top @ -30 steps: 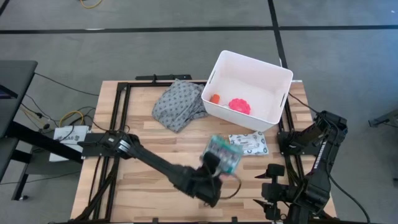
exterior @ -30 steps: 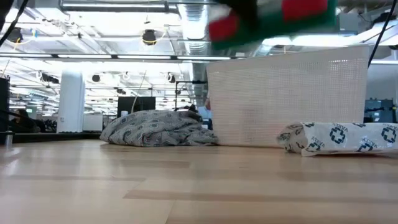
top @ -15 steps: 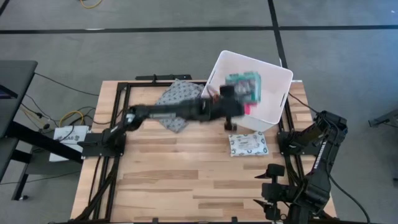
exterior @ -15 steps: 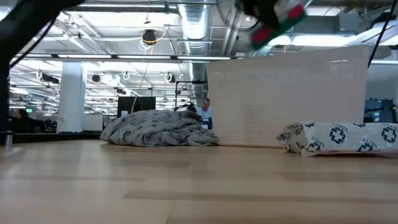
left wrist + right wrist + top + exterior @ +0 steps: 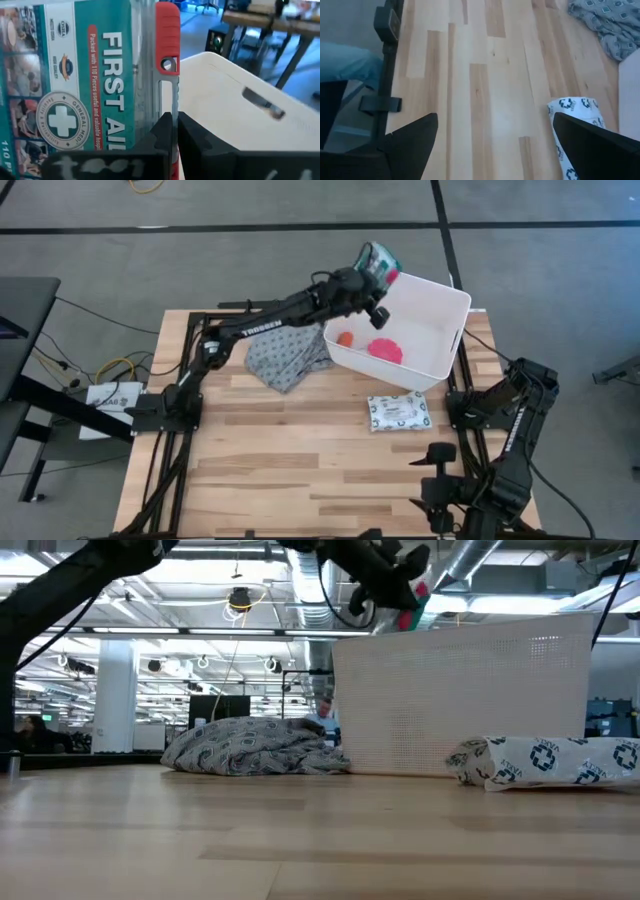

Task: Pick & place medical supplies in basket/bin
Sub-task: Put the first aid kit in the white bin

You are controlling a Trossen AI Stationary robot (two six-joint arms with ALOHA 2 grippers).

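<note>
Looking straight down, the left gripper (image 5: 368,280) is stretched way out over the far-left corner of the white bin (image 5: 452,298), pinching the green first-aid box (image 5: 378,262) up in the air above the rim, not inside yet. That top view only gives you a small tilted teal and red shape, so the wrist camera is where the detail is: the box (image 5: 85,80) fills most of it, FIRST AID lettering running along its long axis, red latch edge next to the bin's white wall (image 5: 235,115) with its slot handle, and the dark fingers (image 5: 162,135) clamped on the box's edge. The table-level camera shows the height better, with the box (image 5: 412,590) held clearly above the bin's top edge (image 5: 460,700), tipped at an angle rather than flat. Only the overhead shot sees inside the bin: a pink round disc (image 5: 385,350) and an orange tube (image 5: 345,338) sitting on the bottom. The white patterned soft pack (image 5: 398,411) lies flat on the table (image 5: 250,460) just in front of the bin, long side running left to right, and the grey dotted cloth (image 5: 285,355) is bunched up at the bin's left. The right gripper (image 5: 495,145) is parked well above the table's near right edge, fingers spread wide, holding nothing.
</note>
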